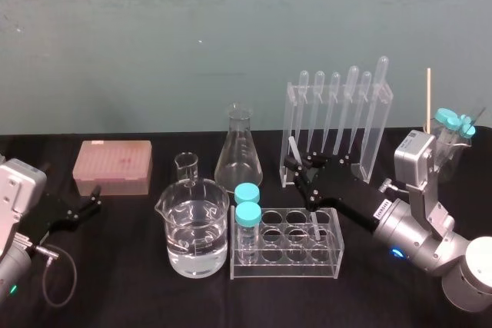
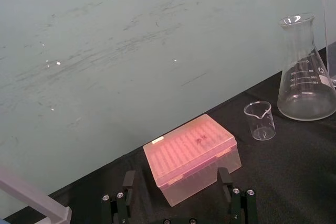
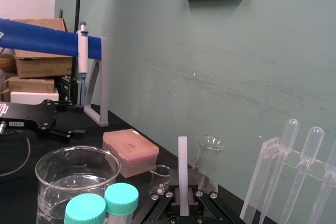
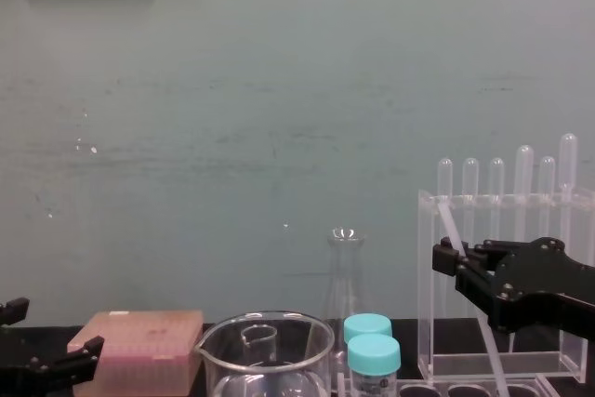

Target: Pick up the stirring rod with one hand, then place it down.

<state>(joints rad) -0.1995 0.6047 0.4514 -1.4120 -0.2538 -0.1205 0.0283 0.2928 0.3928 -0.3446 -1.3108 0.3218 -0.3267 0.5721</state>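
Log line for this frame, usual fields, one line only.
right claw: shut on stirring rod | rod: tilted, before pipette rack | left claw: open, parked by pink tip box

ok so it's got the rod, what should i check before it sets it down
1. Grip: the right gripper is shut on the stirring rod, which is tilted: ok.
2. Rod's lower end: in the head view it is down in a well of the tube rack. Whether it touches the rack: cannot tell.
3. Room behind: the pipette stand is close behind the right gripper. Whether there is enough gap: cannot tell.
4. Blue-capped vials: they are at the rack's left end, apart from the rod: ok.
5. Left gripper: it is open and parked by the pink box, well away from the rod: ok.
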